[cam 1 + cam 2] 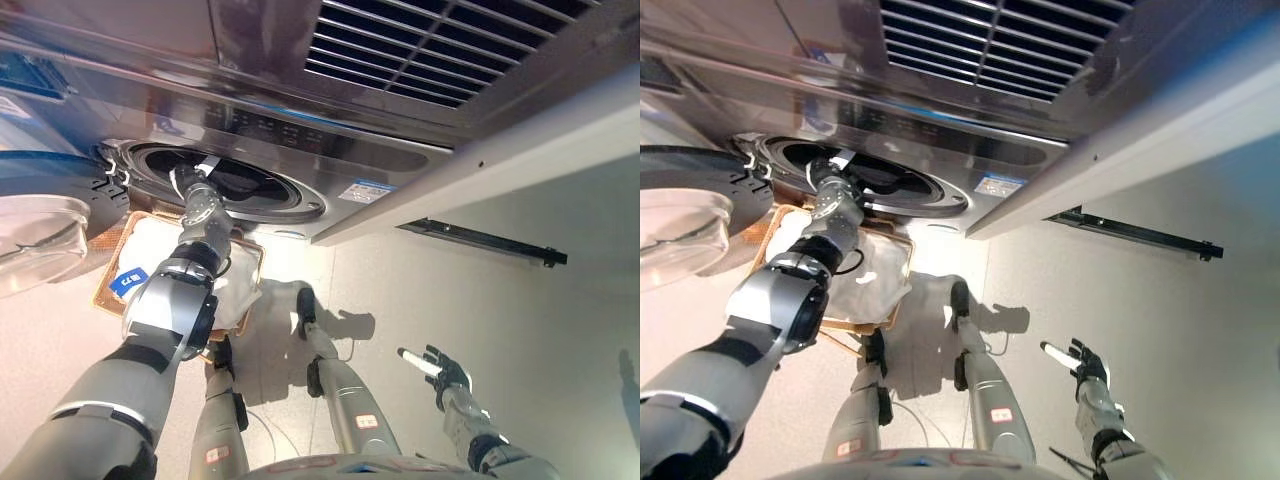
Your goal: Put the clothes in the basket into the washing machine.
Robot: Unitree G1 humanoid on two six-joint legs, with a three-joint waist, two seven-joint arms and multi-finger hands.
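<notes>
The washing machine (370,160) has its round drum opening (265,190) facing me, and its door (40,235) with a clear glass bowl is swung open at the left. My left arm reaches up into the opening. My left hand (188,182) is at the mouth of the drum, and its fingers are lost against the dark inside. A wicker basket (104,290) stands on the floor under the opening and holds white clothes (240,290). My right hand (440,368) is low at the right, away from the machine, with its fingers spread and empty.
A louvred vent panel (430,50) sits above the machine. A pale wall (520,330) runs along the right with a black rail (480,240) fixed on it. The floor between the basket and the wall is light.
</notes>
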